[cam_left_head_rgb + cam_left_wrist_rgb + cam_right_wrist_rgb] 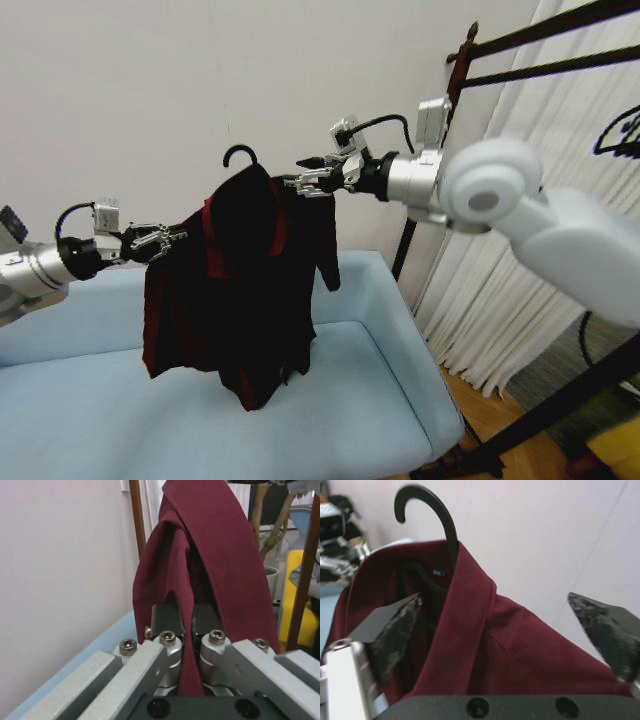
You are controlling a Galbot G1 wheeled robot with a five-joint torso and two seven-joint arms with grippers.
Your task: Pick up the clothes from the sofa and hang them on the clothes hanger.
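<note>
A dark red shirt hangs on a black hanger, whose hook sticks up at the collar, above the light blue sofa. My left gripper holds the shirt's left shoulder; in the left wrist view it is shut on a fold of the red fabric. My right gripper is at the shirt's right shoulder. In the right wrist view its fingers stand wide apart, with the shirt's shoulder between them and the hook beyond.
The dark clothes rack has its bars high at the right, behind my right arm, and a leg running to the floor. White curtains hang to the right of the sofa. A white wall stands behind.
</note>
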